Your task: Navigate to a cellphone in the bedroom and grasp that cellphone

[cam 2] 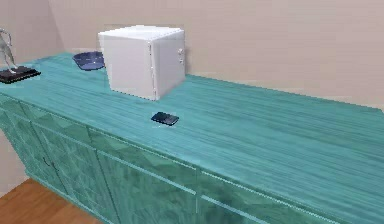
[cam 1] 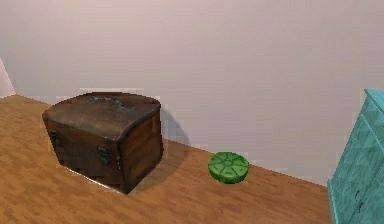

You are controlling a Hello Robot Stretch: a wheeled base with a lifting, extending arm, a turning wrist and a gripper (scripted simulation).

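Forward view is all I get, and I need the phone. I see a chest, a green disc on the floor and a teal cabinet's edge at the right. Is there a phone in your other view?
Observer: Yes. In the arm side view a small dark flat cellphone lies on a teal dresser top.
Operator: Anything near it?
Observer: A white box stands farther back on the top, apart from it.
Operator: What else is up there?
Observer: A blue bowl sits to the left of the box in the picture.
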